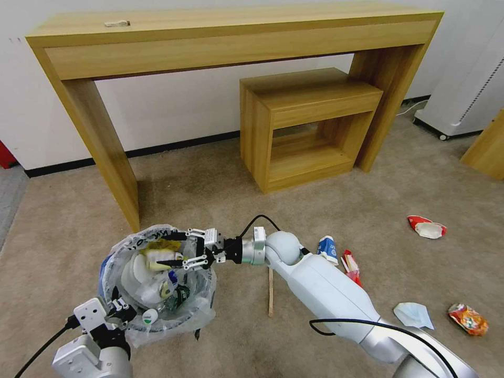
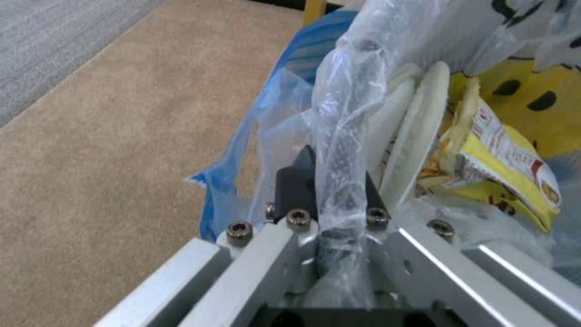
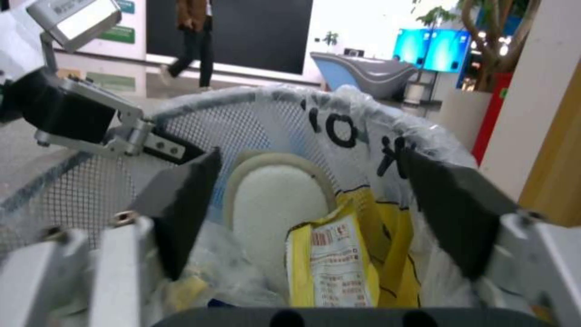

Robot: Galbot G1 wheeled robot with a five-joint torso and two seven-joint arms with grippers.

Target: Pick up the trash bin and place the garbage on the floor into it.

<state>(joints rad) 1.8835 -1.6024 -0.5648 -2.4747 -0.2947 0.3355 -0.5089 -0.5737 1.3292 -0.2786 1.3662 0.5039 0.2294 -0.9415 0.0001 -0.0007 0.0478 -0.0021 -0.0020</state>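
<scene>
The trash bin [image 1: 113, 262], blue and lined with a printed plastic bag, hangs low at the left above the floor [image 1: 68, 231]. My left gripper [image 1: 125, 311] is shut at its near rim; in the left wrist view the gripper [image 2: 339, 186] pinches the bag. Inside the bin lie white slippers [image 2: 417, 131] and a yellow wrapper [image 3: 333, 263]. My right gripper [image 1: 176, 250] hovers over the bin's mouth, open, with nothing between its fingers [image 3: 181, 204]. Garbage on the carpet: a wooden stick [image 1: 271, 294], a blue-white cup [image 1: 328, 248], a red wrapper [image 1: 350, 265], a red-white cup [image 1: 426, 227], a blue mask [image 1: 413, 315] and an orange snack bag [image 1: 468, 318].
A long wooden desk [image 1: 94, 136] stands against the wall, its left leg just behind the bin. A low wooden shelf [image 1: 310, 126] sits under its right half. A white appliance [image 1: 467, 89] and another wooden piece [image 1: 488, 149] are at the far right. Grey carpet [image 1: 8, 199] borders the left.
</scene>
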